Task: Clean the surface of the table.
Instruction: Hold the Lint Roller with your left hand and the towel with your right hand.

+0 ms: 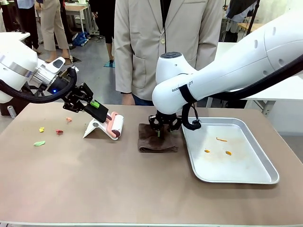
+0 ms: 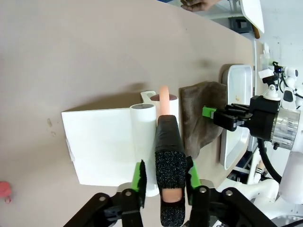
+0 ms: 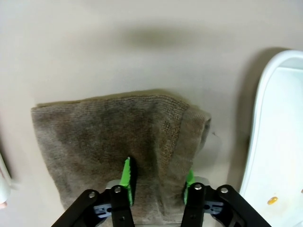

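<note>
The taupe-brown table [image 1: 94, 189] carries a few small coloured scraps [image 1: 41, 129] at its left. My left gripper [image 1: 97, 105] is shut on the black handle [image 2: 169, 165] of a pink lint roller [image 1: 116, 125], which rests in its white stand [image 2: 99, 146]. My right gripper [image 1: 161, 128] points straight down onto a folded brown cloth [image 1: 157, 142] at the table's middle. Its green pads [image 3: 127, 176] press into the cloth [image 3: 113, 137], still apart, with a fold of it between them.
A shallow silver tray [image 1: 246, 177] with a few orange bits lies right of the cloth, close to my right gripper. A person in a beige jacket [image 1: 142, 42] stands at the far edge. The near half of the table is bare.
</note>
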You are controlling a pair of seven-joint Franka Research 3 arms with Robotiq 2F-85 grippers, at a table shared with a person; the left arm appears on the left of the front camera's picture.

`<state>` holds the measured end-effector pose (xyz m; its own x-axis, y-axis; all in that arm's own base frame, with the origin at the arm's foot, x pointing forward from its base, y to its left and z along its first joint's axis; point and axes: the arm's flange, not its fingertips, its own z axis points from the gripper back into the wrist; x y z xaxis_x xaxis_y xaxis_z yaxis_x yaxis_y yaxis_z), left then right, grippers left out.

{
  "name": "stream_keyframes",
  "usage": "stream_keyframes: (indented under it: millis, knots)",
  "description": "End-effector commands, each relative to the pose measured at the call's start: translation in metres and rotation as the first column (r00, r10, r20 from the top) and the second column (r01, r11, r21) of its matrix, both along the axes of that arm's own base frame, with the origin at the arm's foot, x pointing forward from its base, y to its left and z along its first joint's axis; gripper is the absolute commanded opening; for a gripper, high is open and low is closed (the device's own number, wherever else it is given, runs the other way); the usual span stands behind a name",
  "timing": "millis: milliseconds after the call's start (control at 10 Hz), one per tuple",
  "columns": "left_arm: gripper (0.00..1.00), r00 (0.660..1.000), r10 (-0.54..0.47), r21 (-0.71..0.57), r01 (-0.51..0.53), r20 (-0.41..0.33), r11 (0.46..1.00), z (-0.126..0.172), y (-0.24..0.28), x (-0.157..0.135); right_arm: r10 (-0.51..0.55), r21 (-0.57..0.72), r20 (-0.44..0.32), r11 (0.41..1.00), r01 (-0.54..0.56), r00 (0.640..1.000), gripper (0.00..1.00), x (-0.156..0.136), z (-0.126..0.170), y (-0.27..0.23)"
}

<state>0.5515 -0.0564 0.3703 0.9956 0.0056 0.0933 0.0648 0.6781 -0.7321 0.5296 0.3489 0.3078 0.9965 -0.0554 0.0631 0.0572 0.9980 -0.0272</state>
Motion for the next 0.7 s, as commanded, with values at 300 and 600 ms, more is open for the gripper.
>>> stream_keyframes:
  millis: [300,600]
  knots:
    - [0.0,0.999,-0.007,-0.052,0.009,0.031,0.999,0.0011,0.0072,0.0005,-0.03,-0.01,-0.023,1.0,0.03,0.999,0.0,0.0026,-0.0079,0.0009]
    - [0.0,0.999,-0.003,-0.065,0.006,0.039,0.998,0.003,0.009,-0.0001,-0.027,-0.003,-0.033,1.0,0.027,0.999,0.0,0.0038,-0.0087,0.0003]
